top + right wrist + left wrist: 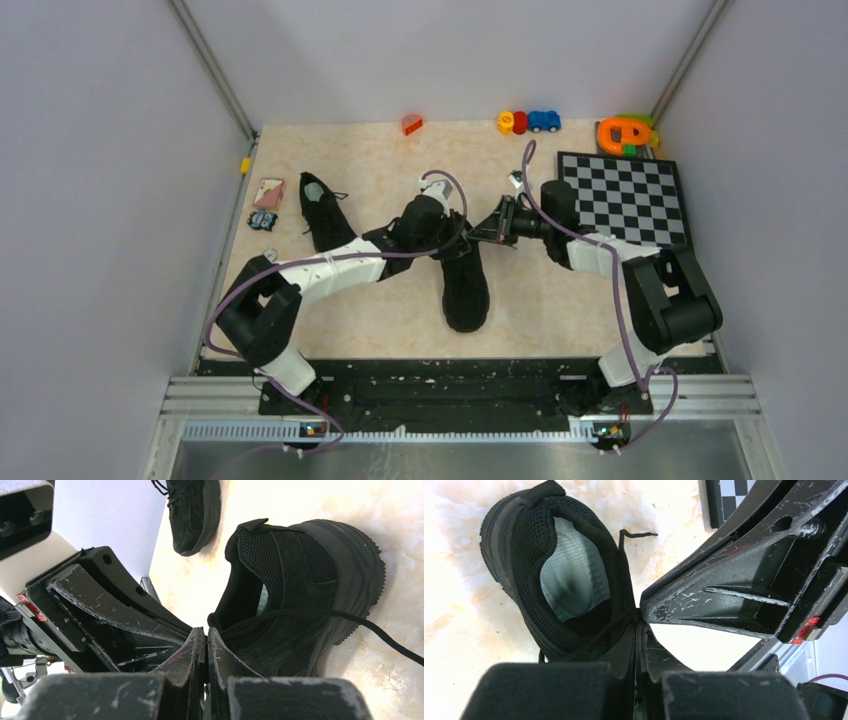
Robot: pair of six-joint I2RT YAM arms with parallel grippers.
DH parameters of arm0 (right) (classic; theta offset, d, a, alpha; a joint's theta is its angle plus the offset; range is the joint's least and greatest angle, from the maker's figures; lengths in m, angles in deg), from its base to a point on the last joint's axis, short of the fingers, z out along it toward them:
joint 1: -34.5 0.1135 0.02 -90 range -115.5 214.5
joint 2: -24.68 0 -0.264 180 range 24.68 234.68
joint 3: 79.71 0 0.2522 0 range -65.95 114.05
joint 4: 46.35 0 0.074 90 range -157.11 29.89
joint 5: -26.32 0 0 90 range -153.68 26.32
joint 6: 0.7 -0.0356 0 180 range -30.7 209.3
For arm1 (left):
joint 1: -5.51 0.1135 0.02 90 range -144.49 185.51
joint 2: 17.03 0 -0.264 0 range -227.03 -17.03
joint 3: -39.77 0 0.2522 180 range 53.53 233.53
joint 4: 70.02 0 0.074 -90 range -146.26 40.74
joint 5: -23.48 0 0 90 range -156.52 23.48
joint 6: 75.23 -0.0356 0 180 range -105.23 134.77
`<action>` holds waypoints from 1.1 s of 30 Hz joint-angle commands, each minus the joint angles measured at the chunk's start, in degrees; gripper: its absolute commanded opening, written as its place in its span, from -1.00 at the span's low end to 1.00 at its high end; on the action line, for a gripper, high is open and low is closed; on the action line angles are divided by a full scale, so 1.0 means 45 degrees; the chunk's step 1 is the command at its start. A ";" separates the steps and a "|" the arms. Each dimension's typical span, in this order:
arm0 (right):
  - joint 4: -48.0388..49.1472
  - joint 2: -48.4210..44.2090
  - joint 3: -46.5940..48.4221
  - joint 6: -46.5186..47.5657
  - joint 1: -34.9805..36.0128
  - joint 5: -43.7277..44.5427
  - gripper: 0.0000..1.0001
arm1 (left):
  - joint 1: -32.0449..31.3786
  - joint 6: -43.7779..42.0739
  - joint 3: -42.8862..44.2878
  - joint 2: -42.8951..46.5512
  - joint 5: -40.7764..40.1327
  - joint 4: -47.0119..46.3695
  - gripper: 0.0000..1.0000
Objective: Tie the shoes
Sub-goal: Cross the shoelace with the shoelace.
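One black shoe (466, 288) lies in the middle of the table, toe towards me. The other shoe (322, 212) lies at the left rear. Both grippers meet tip to tip over the middle shoe's opening. My left gripper (458, 240) is shut, and a thin black lace (599, 635) runs from the shoe (524, 555) into its tips (639, 622). My right gripper (482, 234) is shut next to the shoe's collar (300, 575); a lace (350, 616) leads from its tips (205, 632) across the shoe's side. A loose lace end (639, 533) lies on the table.
A checkerboard (625, 196) lies at the right rear. Small toys stand along the back edge: an orange piece (412, 124), a yellow, red and blue car (528, 122), an orange-green toy (626, 134). A card (268, 190) and a small toy (263, 220) lie at the left.
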 commanded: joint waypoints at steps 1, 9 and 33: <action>0.0280 -0.0696 0.0770 -0.0288 0.0232 0.0235 -1.00 | -0.0060 -0.0310 -0.0675 0.0717 -0.1542 -0.1006 -1.00; 0.0045 -0.0590 0.0889 -0.0335 0.0226 0.0428 -1.00 | -0.0060 -0.0611 -0.0902 0.1475 -0.2266 -0.1107 -1.00; -0.0357 -0.0748 0.1045 -0.0217 0.0229 0.0482 -1.00 | 0.0913 0.0021 0.0209 0.2672 -0.0590 0.1555 -0.28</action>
